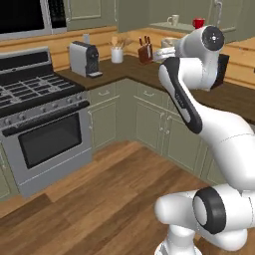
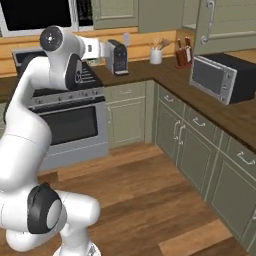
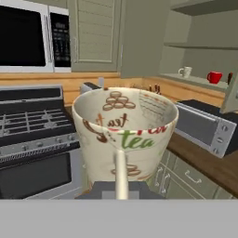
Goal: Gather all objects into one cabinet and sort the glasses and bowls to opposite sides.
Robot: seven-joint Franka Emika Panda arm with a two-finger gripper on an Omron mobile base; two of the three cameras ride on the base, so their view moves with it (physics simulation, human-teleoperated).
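A cream mug (image 3: 124,135) printed with brown rings and the word "tea" sits right before the hand camera, handle toward it. My gripper (image 3: 122,191) is shut on this mug. From the left base view the gripper (image 1: 164,51) hangs high over the corner counter, the mug's pale rim (image 1: 168,43) just showing. The open cabinet shelf (image 3: 195,82) at the upper right carries another cream mug (image 3: 185,71) and a red cup (image 3: 214,77); both also appear as the mug (image 1: 173,20) and red cup (image 1: 198,23). The cabinet door (image 2: 225,20) stands swung open. The edge of a dark brown bowl is visible right of the red cup.
A toaster oven (image 2: 220,77) sits on the dark counter under the shelf. A knife block (image 1: 145,50), utensil holder (image 1: 117,54) and coffee machine (image 1: 83,59) line the back. The stove (image 1: 40,114) stands left, microwave (image 1: 25,17) above it. Wooden floor lies in front.
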